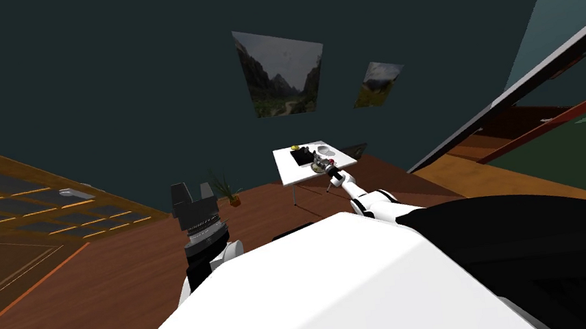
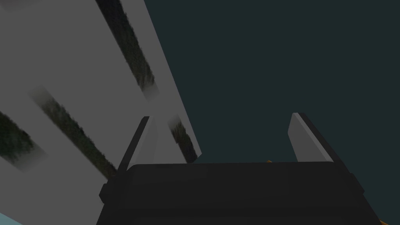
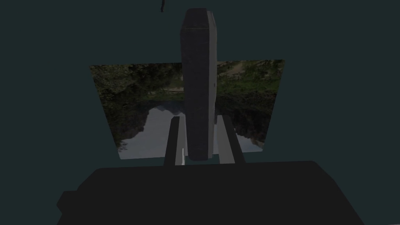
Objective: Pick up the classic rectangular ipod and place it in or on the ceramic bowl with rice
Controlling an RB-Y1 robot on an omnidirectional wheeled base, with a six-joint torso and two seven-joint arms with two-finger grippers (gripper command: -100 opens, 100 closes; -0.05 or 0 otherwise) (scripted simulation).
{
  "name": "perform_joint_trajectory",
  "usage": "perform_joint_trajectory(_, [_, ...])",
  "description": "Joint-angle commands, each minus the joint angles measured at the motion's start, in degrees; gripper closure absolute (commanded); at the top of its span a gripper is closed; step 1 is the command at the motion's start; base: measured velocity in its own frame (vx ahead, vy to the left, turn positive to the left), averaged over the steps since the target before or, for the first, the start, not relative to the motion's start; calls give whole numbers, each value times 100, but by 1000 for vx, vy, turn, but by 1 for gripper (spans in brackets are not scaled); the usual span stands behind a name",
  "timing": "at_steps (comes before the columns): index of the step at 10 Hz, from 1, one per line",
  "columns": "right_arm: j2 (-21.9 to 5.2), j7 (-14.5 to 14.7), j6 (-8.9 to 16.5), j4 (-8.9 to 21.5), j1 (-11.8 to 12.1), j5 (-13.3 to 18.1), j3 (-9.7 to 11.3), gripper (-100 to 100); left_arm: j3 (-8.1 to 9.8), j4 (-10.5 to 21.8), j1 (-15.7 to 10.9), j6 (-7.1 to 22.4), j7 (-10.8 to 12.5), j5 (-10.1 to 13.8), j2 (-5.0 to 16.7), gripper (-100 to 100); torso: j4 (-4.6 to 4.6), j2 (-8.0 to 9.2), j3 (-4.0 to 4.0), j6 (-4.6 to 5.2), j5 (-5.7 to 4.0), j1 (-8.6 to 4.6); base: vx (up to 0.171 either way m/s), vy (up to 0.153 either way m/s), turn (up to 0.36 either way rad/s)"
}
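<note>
- Dark grey and matte, the ipod (image 3: 199,84) is a plain, thin slab clamped between the two fingers of your right gripper (image 3: 198,117), which have closed on its sides at the end nearest the gripper body.
- Its long axis runs along the fingers and points straight away from the gripper body. The far end reaches well past the fingertips, and a narrow face is turned to the wrist camera.
- Behind it, your right wrist view has a landscape picture (image 3: 250,97) on a dark teal wall (image 3: 47,97).
- Your head view places that gripper at about 1 o'clock from you, at the near edge of a white table (image 1: 285,167), just beside a small round bowl (image 1: 318,166). A dark tray (image 1: 301,156) sits at 11 o'clock of the bowl. The ipod is too small to make out there.
- Your left gripper (image 2: 220,116) has its fingers wide apart and holds nothing. It sits at 11 o'clock, well apart from the table.
</note>
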Motion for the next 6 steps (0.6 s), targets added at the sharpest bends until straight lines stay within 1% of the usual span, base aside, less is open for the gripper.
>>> perform_joint_trajectory(1, [1,-52,139,-64,87,51,49,100,0,0,0,0,0,0,0,0,0,0,0,0,0,0,49,-192,6])
perform_joint_trajectory(2, [10,-21,77,-40,58,32,28,100,0,0,0,0,0,0,0,0,0,-6,-2,1,1,0,27,-87,4])
perform_joint_trajectory(3, [5,-25,99,-46,67,36,29,-100,-1,0,0,0,0,0,-1,0,1,-1,0,-4,6,37,4,-19,-2])
perform_joint_trajectory(4, [3,-24,98,-44,67,36,27,-100,-1,0,0,0,0,0,-2,0,3,7,5,-6,13,66,2,-8,0])
perform_joint_trajectory(6, [2,-24,98,-44,67,36,27,-100,-2,0,0,0,0,0,-2,0,5,11,8,-7,17,81,0,0,0])
